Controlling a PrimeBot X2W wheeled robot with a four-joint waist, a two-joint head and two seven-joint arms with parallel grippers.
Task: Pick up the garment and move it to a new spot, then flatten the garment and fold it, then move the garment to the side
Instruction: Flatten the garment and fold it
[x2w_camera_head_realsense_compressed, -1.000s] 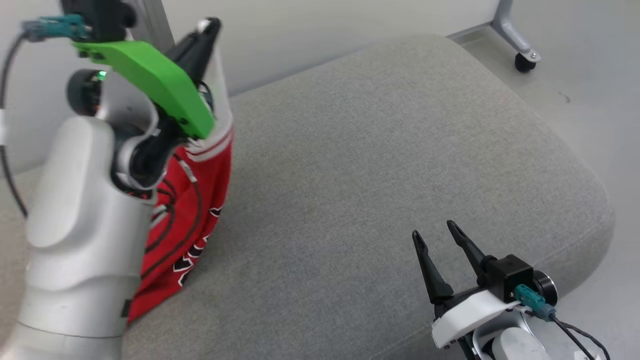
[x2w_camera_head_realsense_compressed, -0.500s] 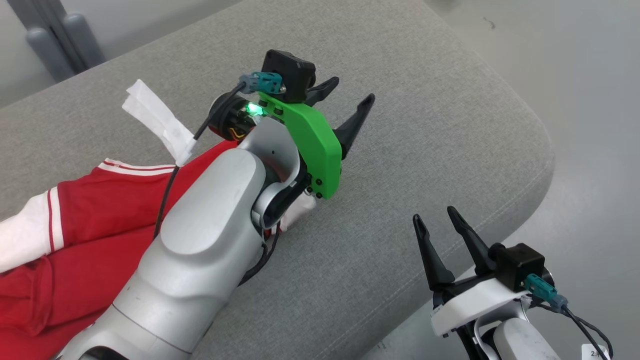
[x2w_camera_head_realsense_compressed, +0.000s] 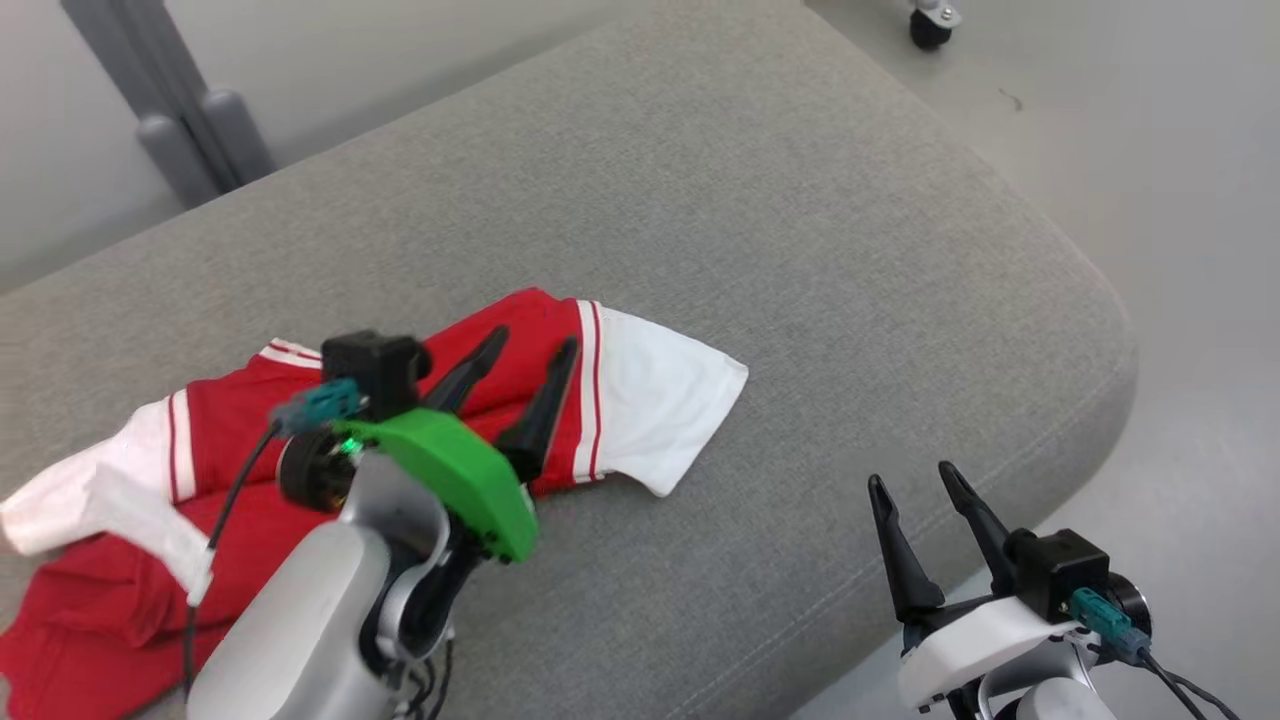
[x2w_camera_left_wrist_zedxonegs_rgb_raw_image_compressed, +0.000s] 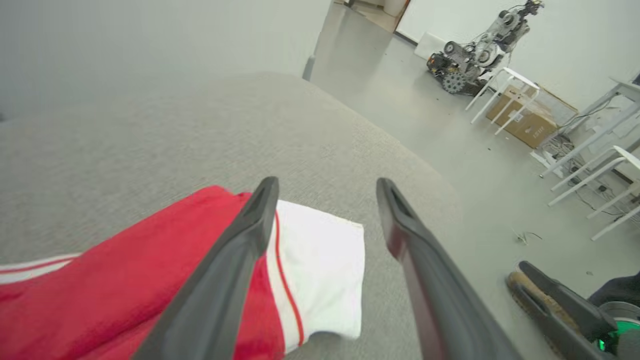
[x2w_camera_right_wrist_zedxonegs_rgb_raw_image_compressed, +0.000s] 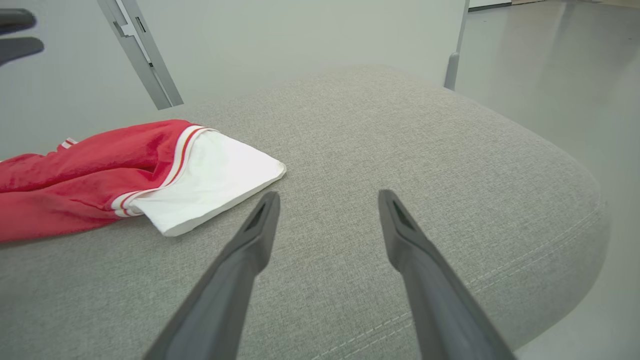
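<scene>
The left gripper (x2w_camera_head_realsense_compressed: 535, 340) hangs just over the garment (x2w_camera_head_realsense_compressed: 640, 400) with its two dark fingers spread and nothing between them. The right gripper (x2w_camera_head_realsense_compressed: 911, 476) is spread and empty too, well off at the near right edge of the grey cushion (x2w_camera_head_realsense_compressed: 800, 250). From where things lie, I'd say the garment is set down in its spot and flattening is the step in hand. That calls for a fresh hold on an edge or corner, likely with the left gripper going for the bunched left part, so the cloth can be drawn out smooth. The garment lies on the left half of the cushion: red, with white panels and thin red-and-white stripes. It is bunched and doubled over itself at the left, while the white end lies fairly flat, pointing to the right.
</scene>
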